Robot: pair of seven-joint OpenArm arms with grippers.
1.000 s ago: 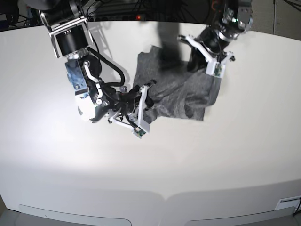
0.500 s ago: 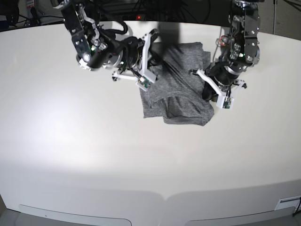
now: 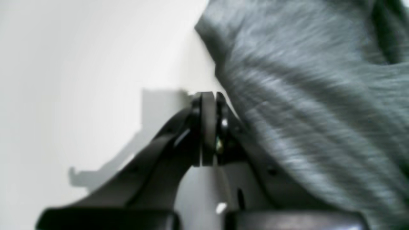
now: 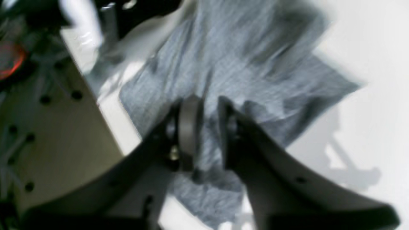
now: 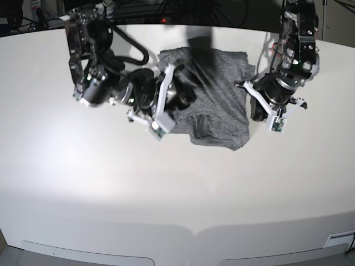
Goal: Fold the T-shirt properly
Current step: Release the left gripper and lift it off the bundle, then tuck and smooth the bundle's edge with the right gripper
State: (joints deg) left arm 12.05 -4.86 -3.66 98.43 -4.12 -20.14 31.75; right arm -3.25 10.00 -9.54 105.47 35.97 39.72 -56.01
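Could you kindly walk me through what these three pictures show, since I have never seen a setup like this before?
This is a robot with two arms working at a white table. One picture looks down on the whole scene; the other two come from small cameras mounted at each wrist, looking past the fingers. On the table lies a grey T-shirt, partly folded into a rough rectangle. The left gripper has its jaws pressed shut beside the shirt's edge, with no cloth seen between them. The right gripper has its jaws slightly parted over the fabric; the blur hides whether it pinches any.
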